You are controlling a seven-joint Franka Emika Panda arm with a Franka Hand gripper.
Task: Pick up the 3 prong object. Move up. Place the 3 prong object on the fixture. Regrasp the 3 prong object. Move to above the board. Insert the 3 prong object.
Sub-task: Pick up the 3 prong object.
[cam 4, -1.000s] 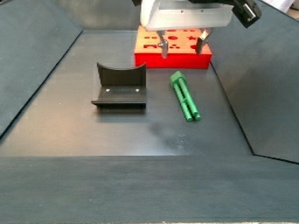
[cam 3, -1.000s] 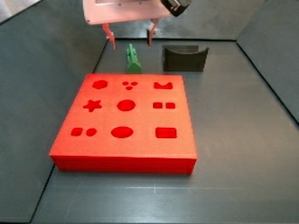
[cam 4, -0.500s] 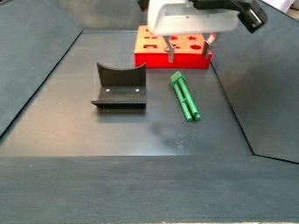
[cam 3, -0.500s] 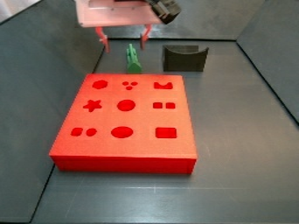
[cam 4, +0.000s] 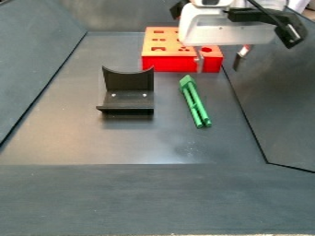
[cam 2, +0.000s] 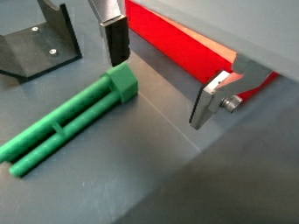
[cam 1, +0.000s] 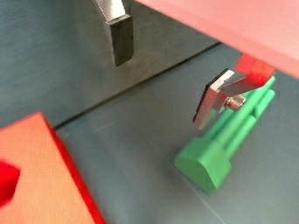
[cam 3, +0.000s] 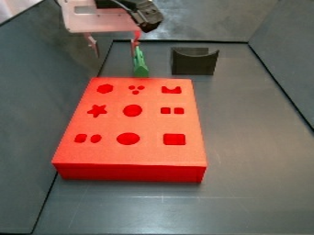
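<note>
The 3 prong object (cam 4: 193,100) is a slim green peg lying flat on the dark floor between the fixture (cam 4: 125,89) and the side wall, also seen as the green peg (cam 3: 140,61). My gripper (cam 4: 219,60) hangs open by the red board's edge, past the peg's far end. In both wrist views the silver fingers (cam 2: 211,98) stand wide apart with only floor between them. One finger (cam 2: 115,39) is close above the peg's end (cam 2: 121,83); the peg (cam 1: 228,140) lies outside the gap. The board (cam 3: 131,124) shows its shaped holes.
Dark sloping walls (cam 4: 50,64) enclose the floor on all sides. The board's red side face (cam 2: 176,52) stands just behind the fingers. The fixture (cam 3: 194,61) sits near the back wall, to the side of the peg.
The gripper has shifted sideways, away from above the peg toward the side wall, staying open. The peg, fixture and board have not moved.
</note>
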